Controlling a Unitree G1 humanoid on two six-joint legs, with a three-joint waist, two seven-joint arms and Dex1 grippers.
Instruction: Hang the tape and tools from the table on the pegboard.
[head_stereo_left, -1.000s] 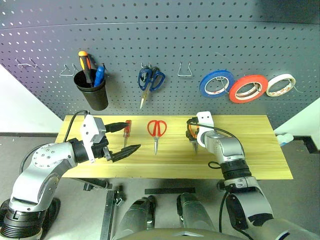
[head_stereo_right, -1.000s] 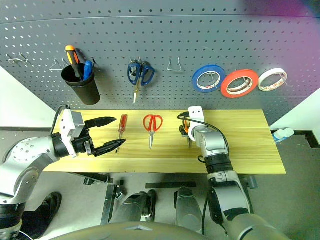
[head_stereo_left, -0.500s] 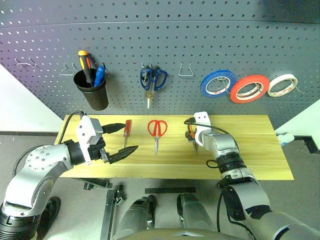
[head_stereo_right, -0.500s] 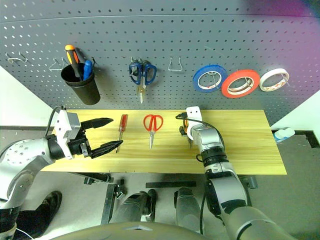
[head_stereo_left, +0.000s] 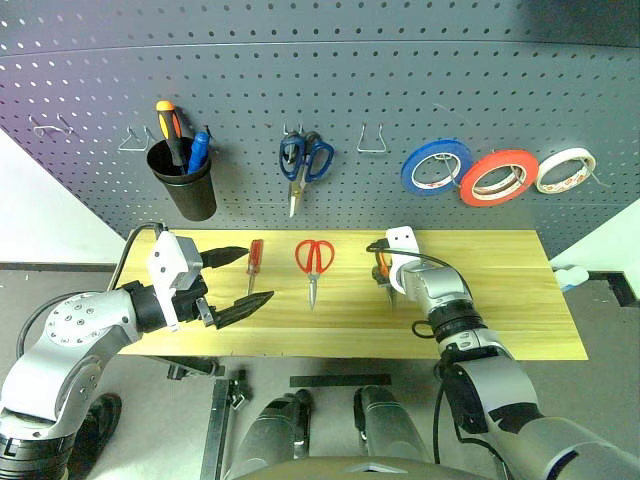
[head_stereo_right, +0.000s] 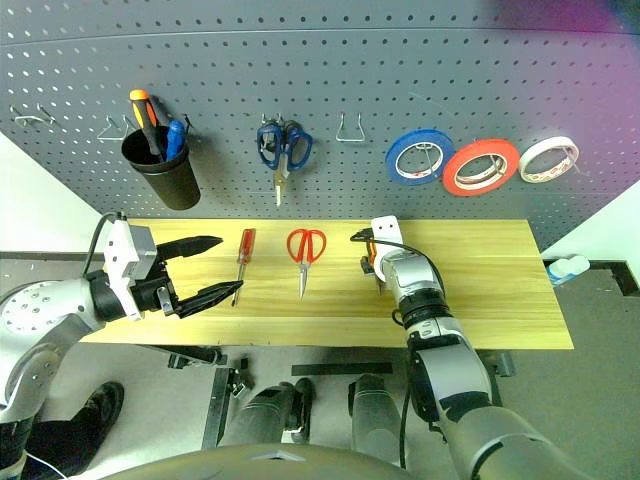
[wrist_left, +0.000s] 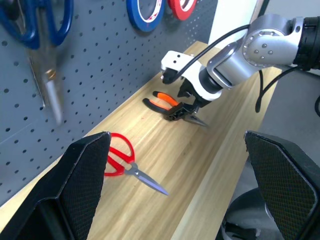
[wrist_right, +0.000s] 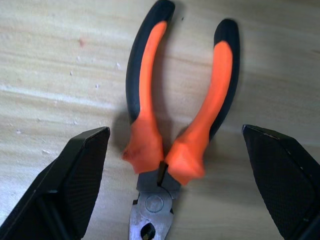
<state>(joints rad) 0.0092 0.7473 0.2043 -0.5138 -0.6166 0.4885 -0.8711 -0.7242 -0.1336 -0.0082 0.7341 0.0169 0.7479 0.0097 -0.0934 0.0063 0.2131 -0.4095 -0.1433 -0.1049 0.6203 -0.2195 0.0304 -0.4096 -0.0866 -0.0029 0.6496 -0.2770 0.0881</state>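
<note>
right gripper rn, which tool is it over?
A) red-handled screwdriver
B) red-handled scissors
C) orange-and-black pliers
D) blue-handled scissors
C. The right gripper hangs open right above the pliers on the table, its two fingers spread to either side of the orange handles; nothing is gripped yet.

Free room as I read it — bare table (head_stereo_left: 500, 300) planks lie right of the pliers (head_stereo_left: 379, 262), lower right of frame. An empty hook (head_stereo_left: 371, 140) stands upper centre, flanked by blue scissors (head_stereo_left: 303, 160) and the blue roll (head_stereo_left: 434, 167). My right gripper (wrist_left: 181, 110) straddles the pliers, fingers spread — wood showing on both sides.
</note>
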